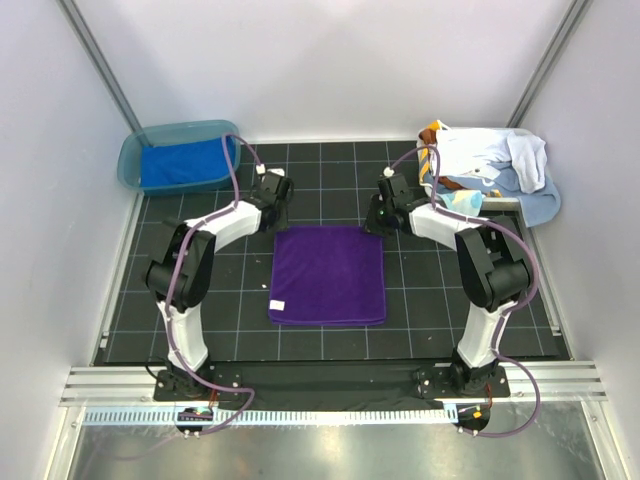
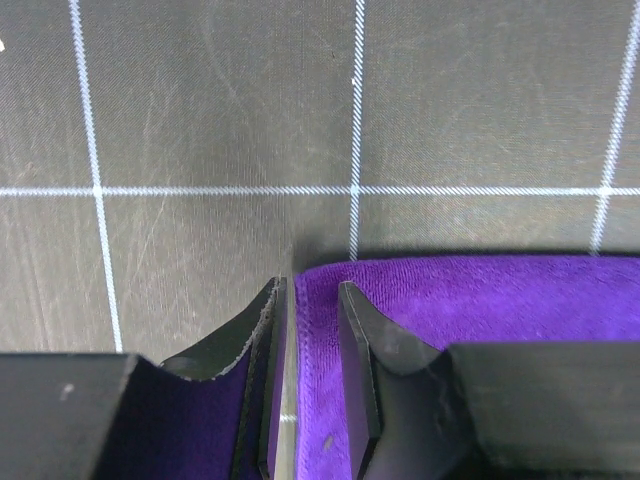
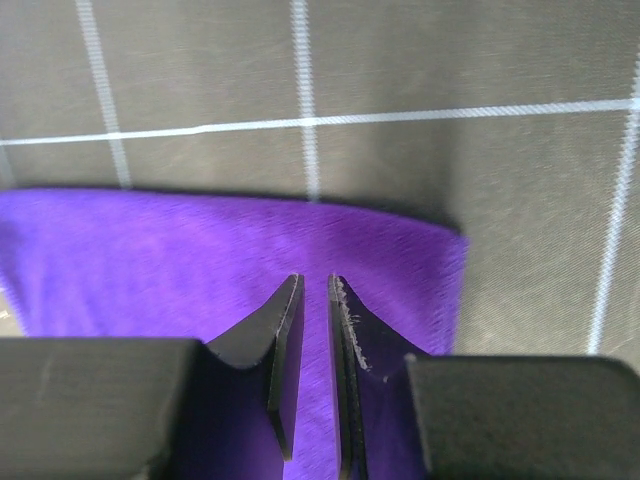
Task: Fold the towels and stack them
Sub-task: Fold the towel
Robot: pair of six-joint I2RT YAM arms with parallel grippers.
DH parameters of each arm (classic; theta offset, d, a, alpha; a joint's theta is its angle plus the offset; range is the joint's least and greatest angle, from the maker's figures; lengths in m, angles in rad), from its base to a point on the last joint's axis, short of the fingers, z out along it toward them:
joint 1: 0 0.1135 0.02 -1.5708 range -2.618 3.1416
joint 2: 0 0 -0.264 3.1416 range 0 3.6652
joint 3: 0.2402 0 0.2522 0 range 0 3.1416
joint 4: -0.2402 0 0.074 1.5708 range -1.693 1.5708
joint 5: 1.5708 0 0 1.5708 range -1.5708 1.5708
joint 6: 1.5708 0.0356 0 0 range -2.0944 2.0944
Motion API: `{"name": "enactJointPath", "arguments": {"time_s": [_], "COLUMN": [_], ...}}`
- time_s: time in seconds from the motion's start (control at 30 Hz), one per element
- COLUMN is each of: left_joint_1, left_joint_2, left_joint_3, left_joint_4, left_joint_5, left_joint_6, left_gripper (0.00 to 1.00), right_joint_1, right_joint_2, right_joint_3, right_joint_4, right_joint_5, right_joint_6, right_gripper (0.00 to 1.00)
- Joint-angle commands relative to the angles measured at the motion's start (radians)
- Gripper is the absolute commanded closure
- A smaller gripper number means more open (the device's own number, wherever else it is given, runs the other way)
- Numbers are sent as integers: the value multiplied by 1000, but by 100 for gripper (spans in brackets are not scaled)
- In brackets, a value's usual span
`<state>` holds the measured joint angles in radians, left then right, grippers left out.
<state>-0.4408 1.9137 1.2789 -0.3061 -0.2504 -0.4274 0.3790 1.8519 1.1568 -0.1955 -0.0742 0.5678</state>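
Observation:
A deep purple towel (image 1: 328,274) lies flat and folded in the middle of the black grid mat. My left gripper (image 1: 272,208) hovers at its far left corner; in the left wrist view (image 2: 312,290) the jaws stand narrowly apart, straddling the towel's left edge (image 2: 480,300). My right gripper (image 1: 385,212) is at the far right corner; in the right wrist view (image 3: 315,285) the jaws show a thin gap just over the towel (image 3: 180,250). A royal blue towel (image 1: 185,163) lies in the tub. White (image 1: 475,150), light blue (image 1: 540,205) and orange-brown (image 1: 432,133) towels are piled at the far right.
A teal plastic tub (image 1: 130,160) stands at the far left corner. A white basket (image 1: 500,200) under the towel pile stands at the far right. White walls close in on the mat (image 1: 420,320) on three sides. A small white label (image 1: 279,304) sits at the towel's near left corner.

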Motion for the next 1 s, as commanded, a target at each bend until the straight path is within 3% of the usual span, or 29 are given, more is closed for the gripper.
{"name": "enactJointPath", "arguments": {"time_s": [0.0,0.43,0.97], "left_joint_1": [10,14,16], "left_joint_2": [30,136,131], "left_joint_3": [60,134,129], "left_joint_4": [16,-34,-33], "left_joint_5": [-18,-121,-86], "left_joint_6": [41,58,49], "left_gripper": [70,72,69], "right_joint_1": [-17,-58,-118], "right_joint_2": [21,58,29], "right_joint_3": [40,58,80], "right_joint_4": [19,4,-62], "right_joint_5": [5,-12,-4], "right_joint_6": [-32,-55,-108], "right_gripper": [78,78,76]}}
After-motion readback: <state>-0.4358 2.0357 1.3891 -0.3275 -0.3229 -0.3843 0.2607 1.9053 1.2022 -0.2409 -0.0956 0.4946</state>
